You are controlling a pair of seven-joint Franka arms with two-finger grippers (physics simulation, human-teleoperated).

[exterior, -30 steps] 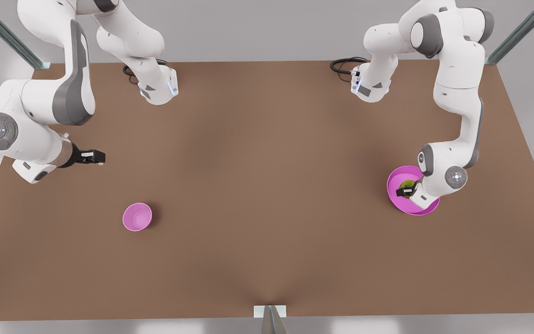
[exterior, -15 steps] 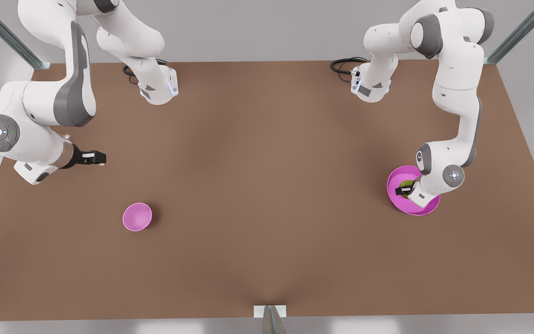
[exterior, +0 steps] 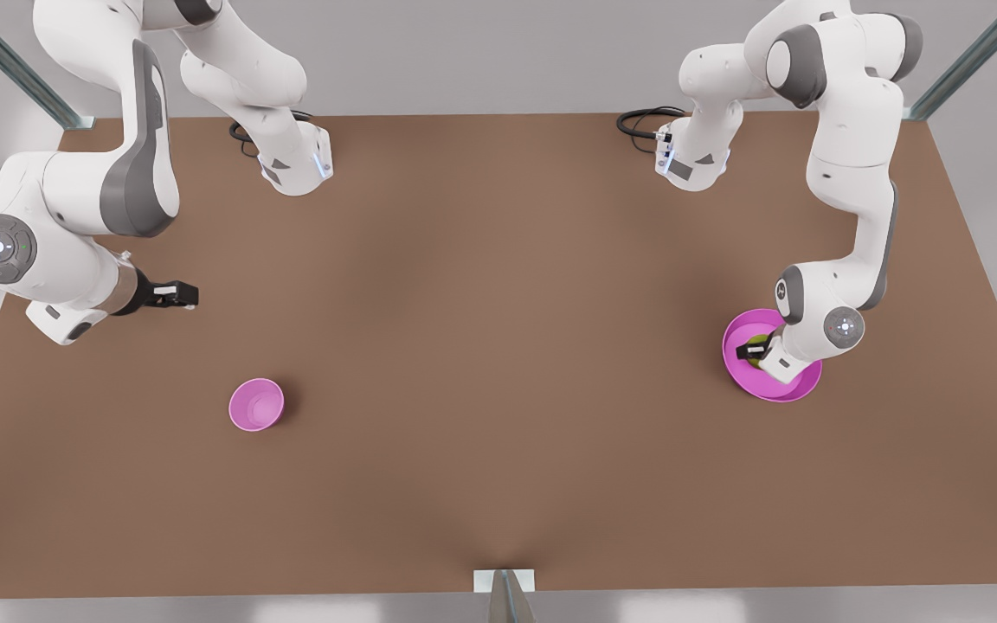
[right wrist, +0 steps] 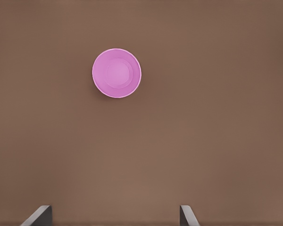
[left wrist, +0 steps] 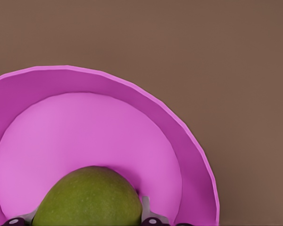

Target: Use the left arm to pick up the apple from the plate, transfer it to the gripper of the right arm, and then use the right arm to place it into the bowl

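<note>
Now the apple (left wrist: 87,197) sits on the plate (exterior: 742,374), between the fingers (left wrist: 145,213) of the left gripper (exterior: 755,352), which flank it closely. Right gripper (exterior: 176,295) hangs spread wide over bare bench (exterior: 498,346), well apart from the bowl (exterior: 256,404).

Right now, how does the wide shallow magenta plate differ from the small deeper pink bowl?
The wide shallow magenta plate is far broader than the small deeper pink bowl. The plate holds the yellow-green apple, with the left gripper down on it; the bowl is empty. The right gripper, open, waits short of the bowl. Both are round, on the brown table.
</note>
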